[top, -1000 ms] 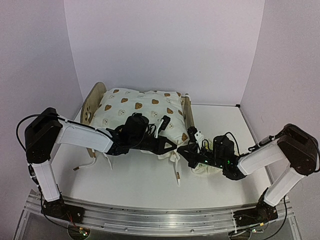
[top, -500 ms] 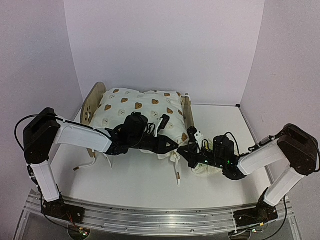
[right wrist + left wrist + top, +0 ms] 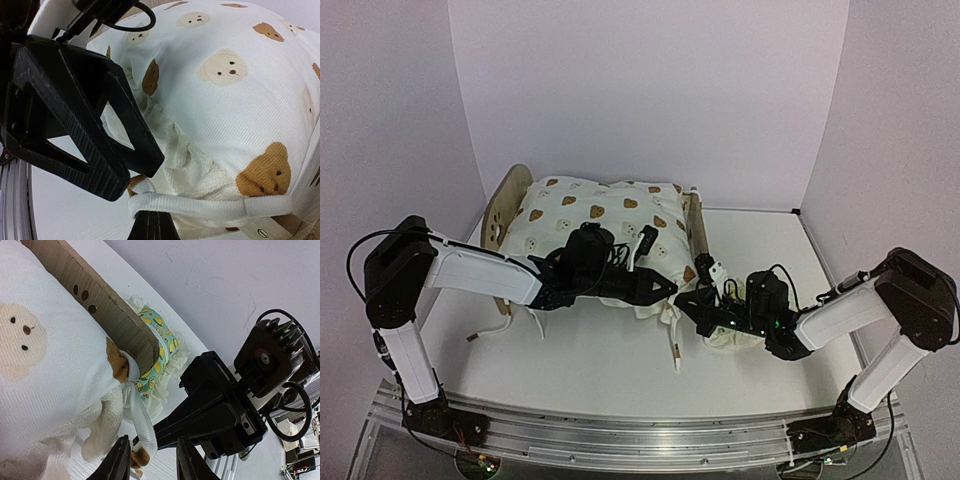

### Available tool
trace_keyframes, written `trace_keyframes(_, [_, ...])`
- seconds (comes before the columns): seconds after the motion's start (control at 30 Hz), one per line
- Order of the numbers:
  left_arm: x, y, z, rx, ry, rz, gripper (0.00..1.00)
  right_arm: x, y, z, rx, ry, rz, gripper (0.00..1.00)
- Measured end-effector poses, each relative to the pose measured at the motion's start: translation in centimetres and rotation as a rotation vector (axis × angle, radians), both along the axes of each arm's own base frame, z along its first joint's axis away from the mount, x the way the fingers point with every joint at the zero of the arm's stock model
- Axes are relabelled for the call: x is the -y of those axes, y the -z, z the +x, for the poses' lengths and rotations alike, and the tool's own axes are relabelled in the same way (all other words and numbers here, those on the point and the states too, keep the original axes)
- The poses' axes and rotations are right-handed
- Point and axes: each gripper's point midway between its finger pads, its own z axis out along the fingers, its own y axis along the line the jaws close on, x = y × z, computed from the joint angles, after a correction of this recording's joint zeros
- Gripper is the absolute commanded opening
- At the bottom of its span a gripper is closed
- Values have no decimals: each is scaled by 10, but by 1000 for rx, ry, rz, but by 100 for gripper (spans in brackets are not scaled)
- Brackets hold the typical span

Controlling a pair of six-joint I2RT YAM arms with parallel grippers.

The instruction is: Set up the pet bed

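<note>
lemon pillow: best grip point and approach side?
Probably the ruffle on the pillow's side facing away from the bed, coming in from the open table side. The bed's wooden end covers the pillow's other edge, while this ruffle sticks out loose and thin, so it should be easy to pinch.
</note>
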Motion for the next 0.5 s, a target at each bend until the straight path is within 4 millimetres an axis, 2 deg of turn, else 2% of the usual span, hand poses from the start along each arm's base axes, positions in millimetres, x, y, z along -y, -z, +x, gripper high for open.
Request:
trace_keyframes(0.17, [-1, 1, 1, 2, -8, 4, 30, 0, 0, 0, -1, 0, 1, 0])
trace_keyframes(0.37, [-1, 3, 2, 0, -14, 13, 32, 0, 0, 0, -1, 0, 1, 0])
trace_keyframes(0.5, [-1, 4, 2, -1, -14, 15, 27, 0, 0, 0, -2, -1, 1, 0])
